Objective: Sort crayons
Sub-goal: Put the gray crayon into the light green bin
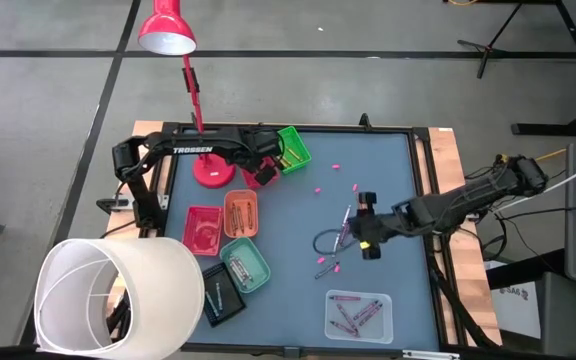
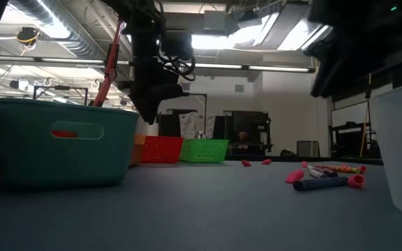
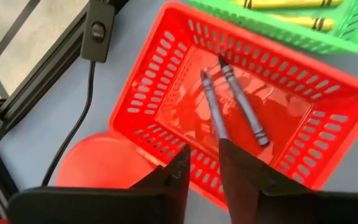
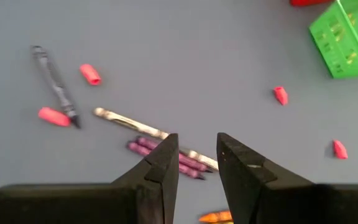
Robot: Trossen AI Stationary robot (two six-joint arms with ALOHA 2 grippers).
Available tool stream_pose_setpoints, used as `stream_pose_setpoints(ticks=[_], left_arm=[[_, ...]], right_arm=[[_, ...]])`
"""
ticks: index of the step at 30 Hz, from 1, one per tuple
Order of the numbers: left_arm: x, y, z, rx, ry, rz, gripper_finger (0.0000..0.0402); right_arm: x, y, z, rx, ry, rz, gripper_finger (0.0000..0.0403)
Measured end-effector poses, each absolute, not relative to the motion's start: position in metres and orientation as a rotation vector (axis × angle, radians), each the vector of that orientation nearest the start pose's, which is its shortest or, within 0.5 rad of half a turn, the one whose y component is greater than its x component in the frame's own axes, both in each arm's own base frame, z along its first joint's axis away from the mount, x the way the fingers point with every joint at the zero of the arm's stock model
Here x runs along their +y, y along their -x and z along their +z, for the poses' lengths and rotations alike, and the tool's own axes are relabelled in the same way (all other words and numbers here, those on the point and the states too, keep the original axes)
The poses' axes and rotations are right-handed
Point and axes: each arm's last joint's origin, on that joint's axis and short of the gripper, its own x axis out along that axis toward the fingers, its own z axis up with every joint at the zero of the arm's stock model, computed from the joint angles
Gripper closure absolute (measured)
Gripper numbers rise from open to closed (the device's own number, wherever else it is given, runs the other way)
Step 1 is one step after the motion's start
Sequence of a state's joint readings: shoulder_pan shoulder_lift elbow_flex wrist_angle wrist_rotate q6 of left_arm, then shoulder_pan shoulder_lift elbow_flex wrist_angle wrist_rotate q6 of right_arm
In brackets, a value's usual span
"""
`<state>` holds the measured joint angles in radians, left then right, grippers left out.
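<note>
Over the red tray (image 3: 247, 112) at the table's (image 1: 388, 180) eleven o'clock, the left pincer (image 3: 204, 168) hangs with fingers slightly apart, holding nothing. Two grey crayons (image 3: 232, 102) lie in that tray, so a drop looks just finished. Loose crayons (image 4: 160, 146) lie scattered right of centre, under the right pincer (image 4: 196, 155), whose fingers stand apart and empty. Next, it likely must lower onto one crayon and close.
</note>
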<state>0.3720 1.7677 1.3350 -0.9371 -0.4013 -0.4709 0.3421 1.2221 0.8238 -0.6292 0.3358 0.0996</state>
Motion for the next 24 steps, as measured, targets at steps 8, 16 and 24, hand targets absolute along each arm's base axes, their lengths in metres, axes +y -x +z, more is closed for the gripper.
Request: stream_pose_setpoints(ticks=[8, 16, 24], left_arm=[[0.124, -0.323, 0.223, 1.138, 0.34, 0.923, 0.0293], [0.11, -0.331, 0.224, 1.106, 0.318, 0.877, 0.0285], [0.096, -0.336, 0.225, 1.105, 0.294, 0.839, 0.0289]], right_arm=[[0.023, -0.229, 0.227, 1.032, 0.277, 0.071, 0.0295], [-0.011, -0.24, 0.207, 1.124, 0.357, 0.172, 0.0295], [-0.029, -0.252, 0.173, 1.27, 0.399, 0.247, 0.0295]])
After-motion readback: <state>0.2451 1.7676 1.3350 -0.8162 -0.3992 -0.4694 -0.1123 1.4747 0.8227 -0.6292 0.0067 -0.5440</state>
